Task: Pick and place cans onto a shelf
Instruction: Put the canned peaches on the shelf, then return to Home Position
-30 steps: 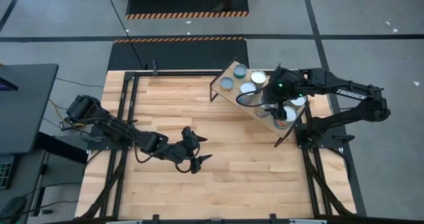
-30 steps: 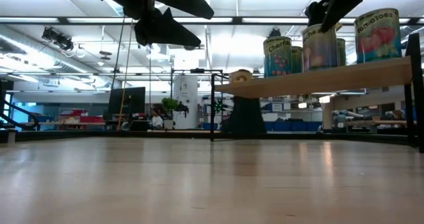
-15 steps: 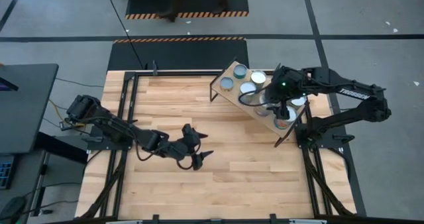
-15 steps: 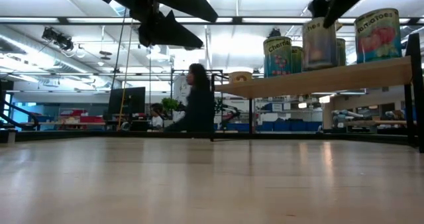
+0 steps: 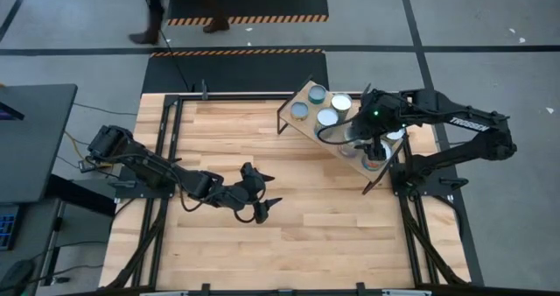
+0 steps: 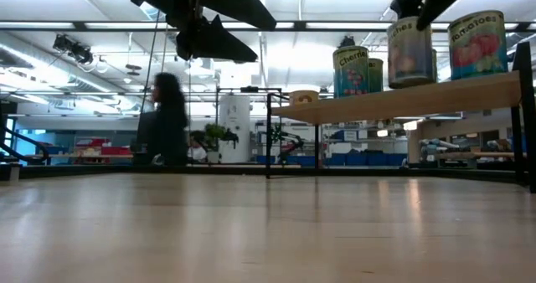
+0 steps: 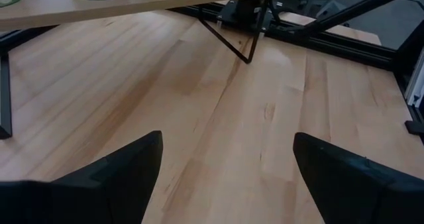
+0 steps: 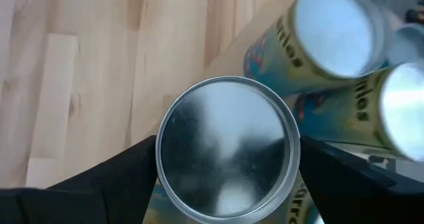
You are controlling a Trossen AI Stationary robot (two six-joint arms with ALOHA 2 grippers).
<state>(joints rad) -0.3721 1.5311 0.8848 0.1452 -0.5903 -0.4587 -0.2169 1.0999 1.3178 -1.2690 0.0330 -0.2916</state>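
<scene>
The shelf point(image 5: 315, 128) stands at the table's far right and carries several cans with round tops. My right gripper point(image 5: 373, 145) hangs over it, shut on a can with a shiny silver top point(image 8: 225, 148). In the low view this can point(image 6: 410, 53) stands upright between a cherries can point(image 6: 352, 69) and a tomatoes can point(image 6: 479, 44). My left gripper point(image 5: 261, 200) is open and empty above the middle of the table; its fingers show wide apart in the left wrist view point(image 7: 225, 171). My right gripper pinches the can's side just under its top rim point(image 8: 158, 154) between its two fingers, one on each side. The fingers point(image 8: 126, 174) come from above, pointing down. The can is upright, its bottom at the shelf board point(image 6: 402, 99); I cannot tell whether it rests there.
Two more cans point(image 8: 338, 28) point(image 8: 404, 105) stand close beside the held one. The shelf's black legs point(image 7: 245, 45) reach the tabletop. Bare plank table point(image 5: 227, 138) lies left of the shelf. A person point(image 6: 163, 120) walks in the room behind.
My right gripper has carried the can a little along the shelf toward the tomatoes can; the can has stayed upright at the board. A person has crossed the room behind the table.
</scene>
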